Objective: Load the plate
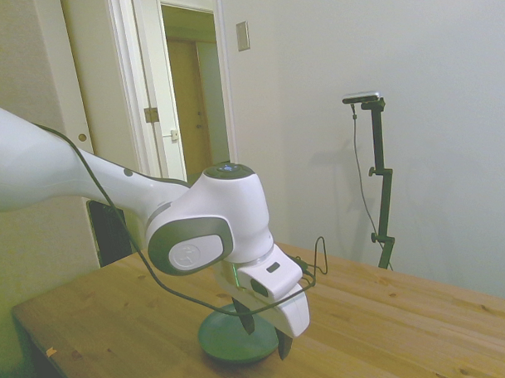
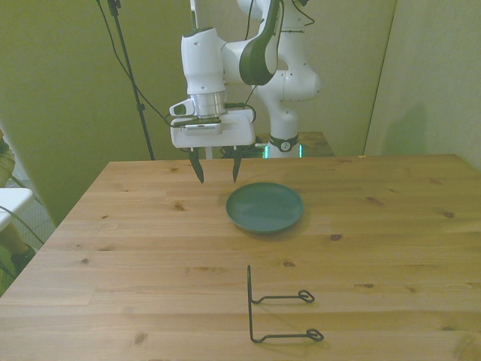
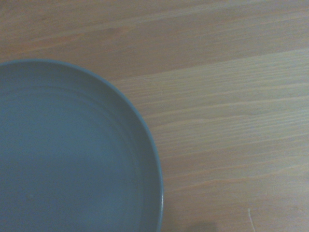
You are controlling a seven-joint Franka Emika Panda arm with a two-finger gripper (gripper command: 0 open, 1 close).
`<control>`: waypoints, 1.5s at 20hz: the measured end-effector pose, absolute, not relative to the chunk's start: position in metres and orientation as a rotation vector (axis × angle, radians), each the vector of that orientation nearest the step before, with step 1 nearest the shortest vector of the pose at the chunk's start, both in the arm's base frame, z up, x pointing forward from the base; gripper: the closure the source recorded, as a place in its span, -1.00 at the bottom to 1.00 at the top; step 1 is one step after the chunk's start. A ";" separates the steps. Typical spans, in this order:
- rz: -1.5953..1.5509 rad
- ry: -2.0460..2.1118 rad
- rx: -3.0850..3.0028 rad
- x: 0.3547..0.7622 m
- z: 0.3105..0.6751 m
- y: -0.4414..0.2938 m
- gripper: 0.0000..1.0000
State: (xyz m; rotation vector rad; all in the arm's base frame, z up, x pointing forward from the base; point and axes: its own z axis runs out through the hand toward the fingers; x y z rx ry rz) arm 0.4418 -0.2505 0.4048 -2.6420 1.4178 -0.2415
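Gripper (image 2: 215, 174): jaws apart, empty, above table beside plate.
Plate (image 2: 264, 207): flat on table, ungrasped.
Wire stand (image 2: 279, 316): apparently empty; loading remains.

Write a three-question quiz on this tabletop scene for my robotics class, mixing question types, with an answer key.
1. True or false: the gripper holds the plate.
2. Multiple choice: in the front view, the wire stand sits (A) on the plate, (B) nearer the camera than the plate, (C) behind the plate.
3. Short answer: what lies on the plate?

Key
1. False. The gripper hangs open above the table, off the plate's rim toward the front view's left.
2. B.
3. Nothing; it lies flat and bare.
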 end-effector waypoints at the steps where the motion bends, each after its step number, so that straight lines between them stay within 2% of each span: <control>1: -0.234 1.419 -2.639 0.443 0.402 -0.253 -1.00; 20: -0.199 1.453 -2.601 0.460 0.357 -0.275 -1.00; 26: -0.248 1.432 -2.601 0.475 0.374 -0.275 -1.00; 30: -0.246 1.417 -2.549 0.482 0.373 -0.266 -1.00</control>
